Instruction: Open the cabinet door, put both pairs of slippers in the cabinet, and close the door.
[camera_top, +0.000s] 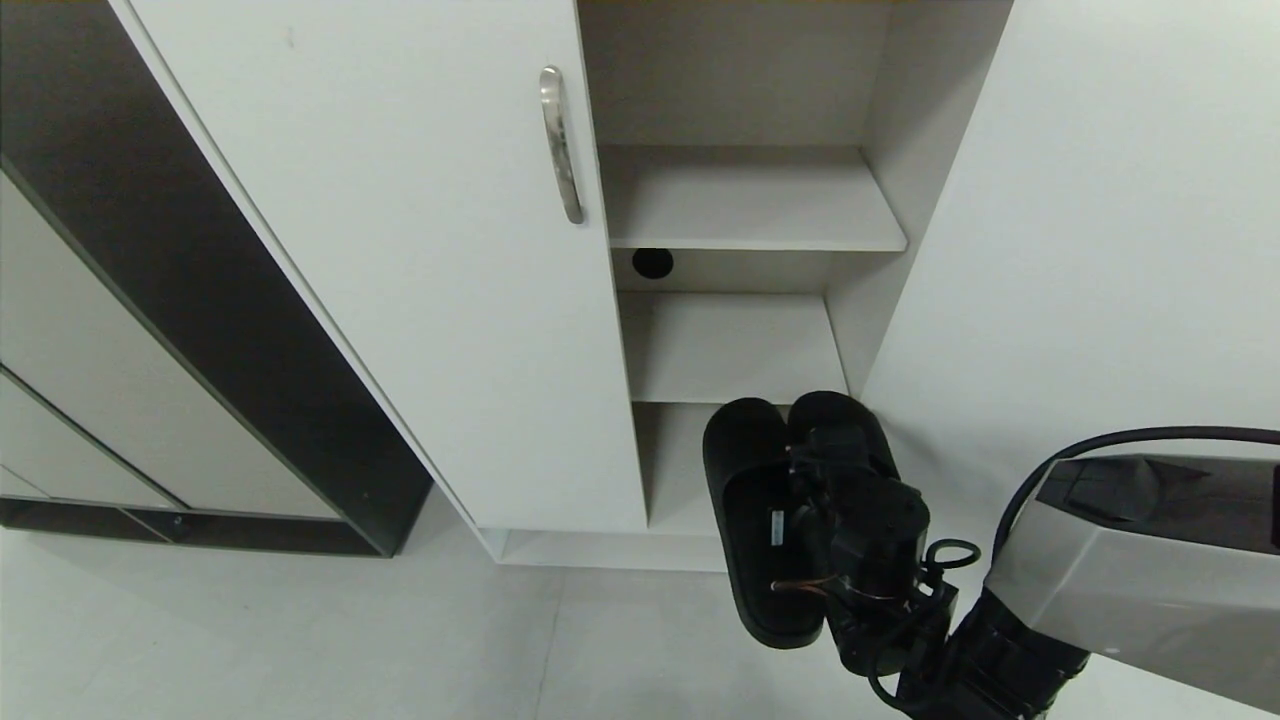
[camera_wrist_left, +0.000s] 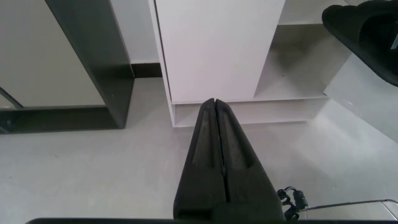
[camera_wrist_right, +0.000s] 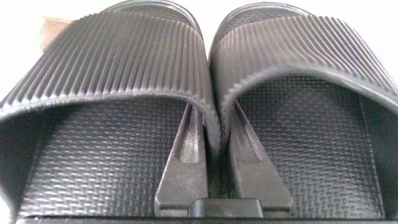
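Slippers (camera_top: 748, 470) pinched at inner straps by R hand (camera_wrist_right: 215, 124), nearly closed, before open cabinet (camera_top: 750, 243).

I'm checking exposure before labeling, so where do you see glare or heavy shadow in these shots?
Head view: bright glint down the cabinet handle, shadow under the upper shelf, black slippers dark, little texture. Right wrist view: their ribbed straps catch light, background washed out white. Left wrist view: even light, soft shade inside the bottom compartment.
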